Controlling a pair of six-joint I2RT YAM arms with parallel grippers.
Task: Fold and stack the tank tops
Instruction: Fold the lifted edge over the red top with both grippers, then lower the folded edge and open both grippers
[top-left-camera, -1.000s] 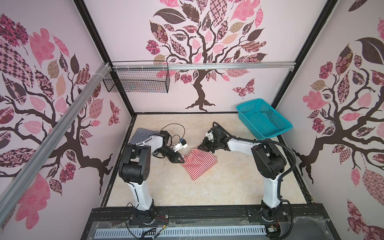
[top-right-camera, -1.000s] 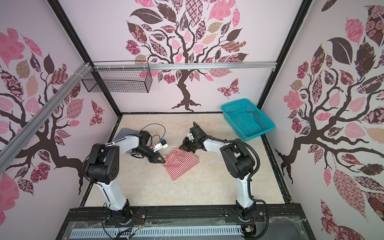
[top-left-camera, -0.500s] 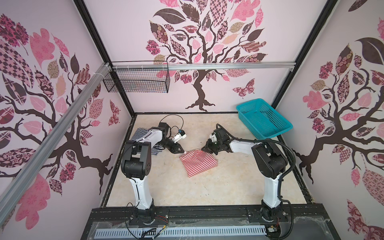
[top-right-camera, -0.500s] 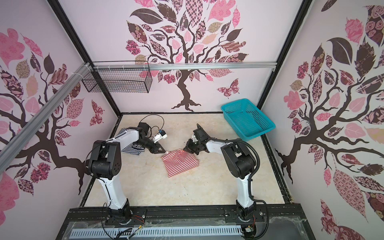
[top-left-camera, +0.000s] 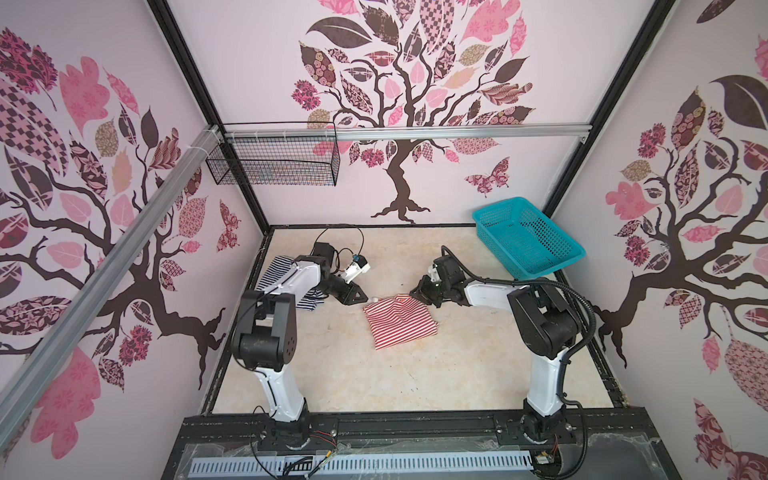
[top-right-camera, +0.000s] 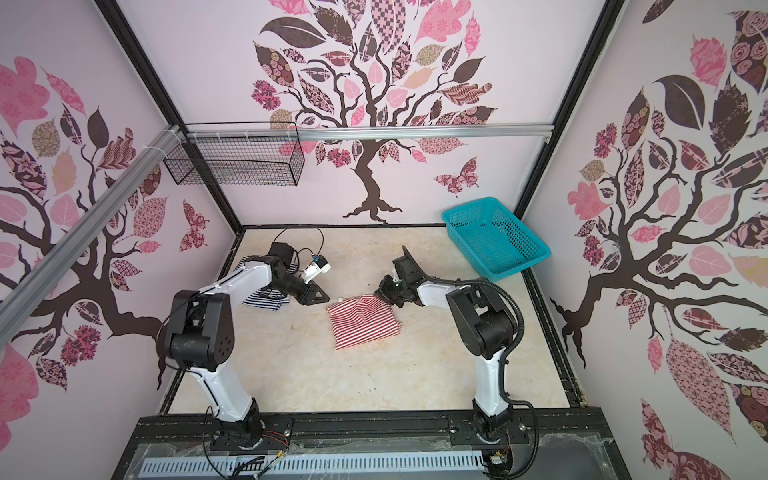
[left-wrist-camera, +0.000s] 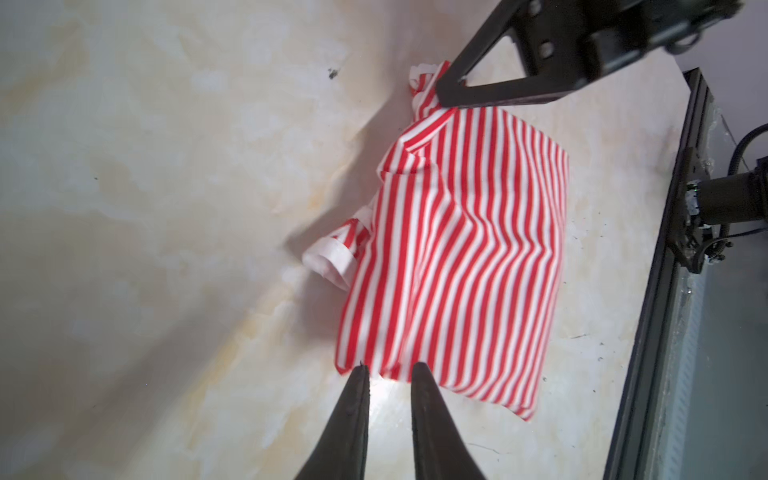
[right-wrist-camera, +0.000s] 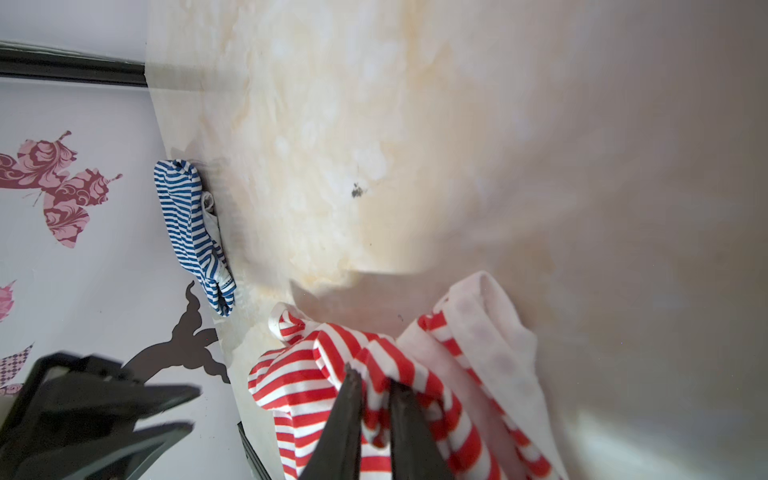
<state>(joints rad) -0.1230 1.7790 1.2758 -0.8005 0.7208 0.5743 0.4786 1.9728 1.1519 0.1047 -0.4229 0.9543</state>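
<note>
The red-and-white tank top (top-left-camera: 401, 326), bunched up between both claws a second ago, is now lying folded flat on the counter (top-left-camera: 374, 374). Just beside its far left corner, the left claw (left-wrist-camera: 386, 370) is staying slightly spread, holding nothing. At its far right corner, the right claw (right-wrist-camera: 372, 376) is standing narrowly parted with cloth between its fingers; whether it is gripping, I cannot tell. Farther left, the navy-and-white tank top (top-left-camera: 278, 270) is lying folded.

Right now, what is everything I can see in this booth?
red-and-white tank top: one, red-and-white stripes, folded, mid-table
navy-and-white tank top: one, navy-and-white stripes, table's far left
teal basket: one, teal, far right corner
wire basket: one, black, hung at back left, above the table
table: one, cream marbled, beneath everything
left end effector: one, black, open, empty, beside the red-and-white top
right end effector: one, black, closed on that top's far edge
</note>
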